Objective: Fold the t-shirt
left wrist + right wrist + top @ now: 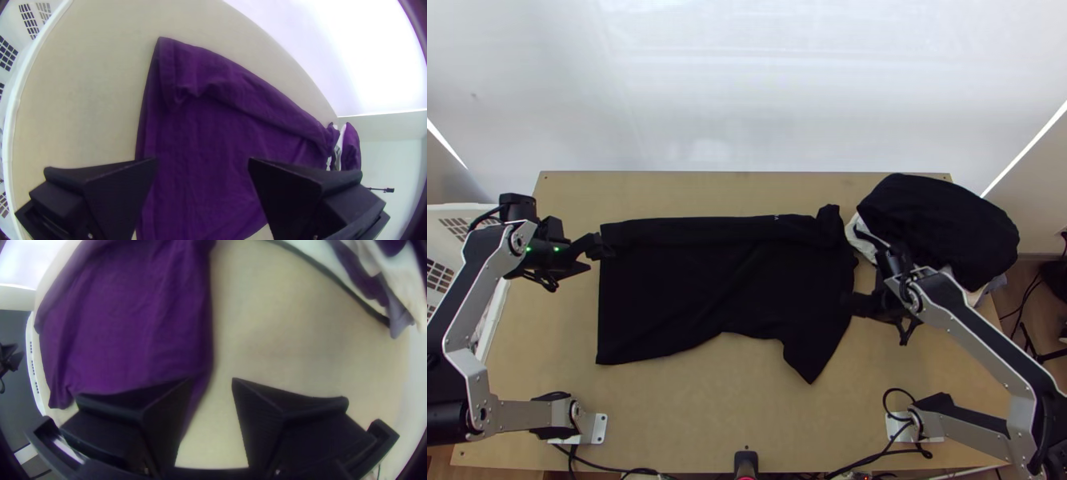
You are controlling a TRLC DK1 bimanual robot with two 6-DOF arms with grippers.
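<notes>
- Shirt (683, 288): matt cloth, softly creased.
- Tabletop (691, 416): pale wood, smooth, matt.
- Basket (449, 212): smooth white plastic.
- Left arm (469, 298), right arm (979, 342): silvery metal, satin.
- Left tool (593, 256), right tool (865, 282): matt black.
- Heap (939, 224): cloth, matt.

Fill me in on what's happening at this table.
Two robot arms are at a dark t-shirt partway through being folded. Its far side lies folded over in a long strip, while the near sleeve still points outward. The left gripper is open at the hem end, and the right gripper is open at the opposite end; neither is clamped on the cloth. A heap of dark cloth sits at the far right.
</notes>
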